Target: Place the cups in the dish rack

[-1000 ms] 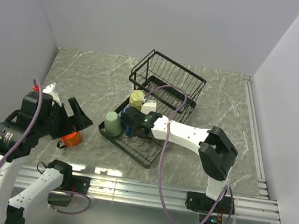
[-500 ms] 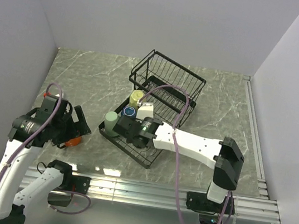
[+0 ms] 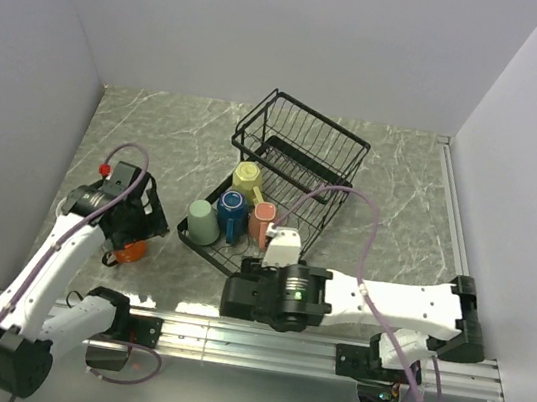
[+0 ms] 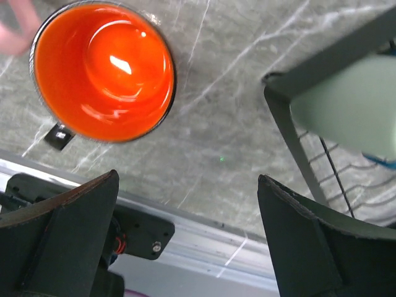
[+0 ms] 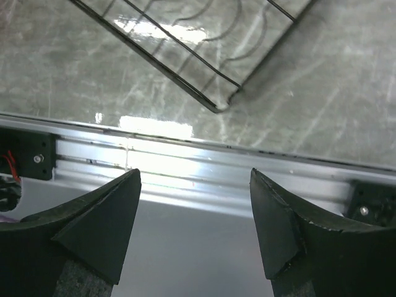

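A large black wire dish rack [image 3: 300, 157] sits at the middle of the grey-green marbled tabletop [image 3: 398, 210]. Its raised basket faces the far edge and its flat tray faces the near edge. Four small handled ceramic mugs stand close together on the tray: a pale green mug [image 3: 203, 222] at the tray's left corner, a blue mug [image 3: 229, 213] just beside it, a yellow-green mug [image 3: 247, 177] behind them against the basket, and a salmon-pink mug [image 3: 262, 222] on the blue one's right. An orange mug [image 3: 130, 249] rests on the bare tabletop, left of the rack and apart from it, toward the near edge. In the left wrist view its glossy inside faces the camera. The left gripper [image 3: 135, 225] hangs directly above this mug with its dark fingers [image 4: 68, 223] spread wide and nothing between them. In that view the orange mug lies up and to the left of the gap rather than inside it. The pale green mug and the rack's corner show at the right edge of the same view. The right gripper [image 3: 237, 297] is raised over the near edge, just in front of the tray's near corner. Its fingers [image 5: 99, 216] are also parted and empty, and they frame the tray corner and the aluminium rail [image 5: 185, 162] along the table's near edge.
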You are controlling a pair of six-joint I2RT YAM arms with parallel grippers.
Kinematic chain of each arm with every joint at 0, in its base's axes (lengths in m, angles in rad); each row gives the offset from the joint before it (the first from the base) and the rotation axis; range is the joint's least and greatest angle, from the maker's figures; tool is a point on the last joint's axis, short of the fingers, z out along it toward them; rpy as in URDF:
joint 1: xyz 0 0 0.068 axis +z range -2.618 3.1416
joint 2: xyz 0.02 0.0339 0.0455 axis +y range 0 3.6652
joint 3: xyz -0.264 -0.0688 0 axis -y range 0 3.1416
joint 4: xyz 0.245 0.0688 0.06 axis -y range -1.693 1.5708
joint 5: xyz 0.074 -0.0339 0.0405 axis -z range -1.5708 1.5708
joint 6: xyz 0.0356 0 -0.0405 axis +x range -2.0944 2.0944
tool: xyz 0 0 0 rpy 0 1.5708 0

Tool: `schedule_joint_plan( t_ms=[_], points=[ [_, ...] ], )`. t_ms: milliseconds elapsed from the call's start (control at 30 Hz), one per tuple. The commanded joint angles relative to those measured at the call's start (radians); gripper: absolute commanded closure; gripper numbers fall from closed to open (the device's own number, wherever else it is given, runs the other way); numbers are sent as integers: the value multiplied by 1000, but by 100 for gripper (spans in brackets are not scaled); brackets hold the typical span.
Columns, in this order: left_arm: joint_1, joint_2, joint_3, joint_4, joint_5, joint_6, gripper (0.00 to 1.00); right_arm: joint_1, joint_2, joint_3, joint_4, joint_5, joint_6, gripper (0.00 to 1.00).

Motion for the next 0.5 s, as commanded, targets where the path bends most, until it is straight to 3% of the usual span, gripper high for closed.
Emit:
schedule_joint_plan(
  t_ms=[0,133,300,467],
  points=[
    [20,68,9,102,-32,10,1,15,-80,-30,-136,26,149,23],
    [52,130,32,168,19,35,1,29,-139,-63,-145,25,172,24],
    [77,260,87,166,-50,79,1,49,-193,-103,-145,17,215,25],
    [166,323,71,223,44,143,1,66,-212,-120,-147,16,217,27]
  ],
)
